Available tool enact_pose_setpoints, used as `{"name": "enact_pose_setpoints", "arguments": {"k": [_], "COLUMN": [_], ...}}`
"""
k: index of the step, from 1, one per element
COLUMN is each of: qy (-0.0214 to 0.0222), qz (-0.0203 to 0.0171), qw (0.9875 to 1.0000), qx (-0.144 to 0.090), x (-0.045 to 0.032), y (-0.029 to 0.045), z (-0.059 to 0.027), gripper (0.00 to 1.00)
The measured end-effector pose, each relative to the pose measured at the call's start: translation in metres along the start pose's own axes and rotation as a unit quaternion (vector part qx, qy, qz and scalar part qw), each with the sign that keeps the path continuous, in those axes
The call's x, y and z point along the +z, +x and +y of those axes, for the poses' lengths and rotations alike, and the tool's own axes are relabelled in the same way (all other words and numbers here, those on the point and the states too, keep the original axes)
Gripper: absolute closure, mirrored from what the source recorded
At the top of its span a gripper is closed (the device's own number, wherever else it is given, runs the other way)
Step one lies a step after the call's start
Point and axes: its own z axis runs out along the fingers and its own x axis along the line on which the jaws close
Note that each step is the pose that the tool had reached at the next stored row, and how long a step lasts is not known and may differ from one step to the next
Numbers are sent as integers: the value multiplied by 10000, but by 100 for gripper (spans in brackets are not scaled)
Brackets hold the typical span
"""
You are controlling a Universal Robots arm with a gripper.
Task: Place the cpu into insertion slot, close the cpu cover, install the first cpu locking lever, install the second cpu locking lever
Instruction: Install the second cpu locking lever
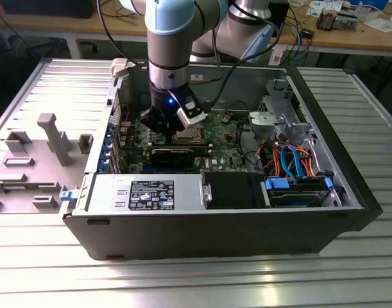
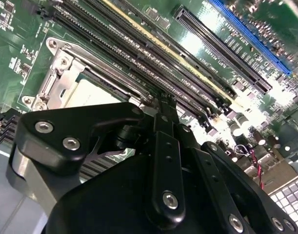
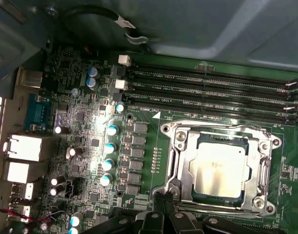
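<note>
Chip [image 3: 221, 168] sits in its socket on the green circuit board [image 3: 139, 122], with the metal cover frame [image 3: 258, 161] lying flat around it. Just beside the socket's edge hovers the gripper [image 3: 163, 199], its black fingers [image 2: 164, 122] pressed together, holding nothing.

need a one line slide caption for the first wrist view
Cpu seated in the insertion slot under the closed cpu cover, with the pincer at the socket's edge.
</note>
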Motion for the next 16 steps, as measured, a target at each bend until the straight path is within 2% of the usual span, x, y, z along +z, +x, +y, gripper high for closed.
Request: {"name": "enact_pose_setpoints", "arguments": {"k": [1,5,6,7,9,11,16], "qy": [-26,-73,-137,-153,-157,-188,-197], "qz": [-3,-9,-20,-21,-20,-25,-26], "qw": [10000,10000,9999,9999,9999,9998,9998], "qx": [0,-1,-2,-2,-3,-4,-4], "x": [-1,-1,-4,-5,-4,0,10], "y": [1,0,0,0,0,0,0], "z": [0,0,1,1,0,0,0], "gripper": [89,89,89,89,89,89,89]}}
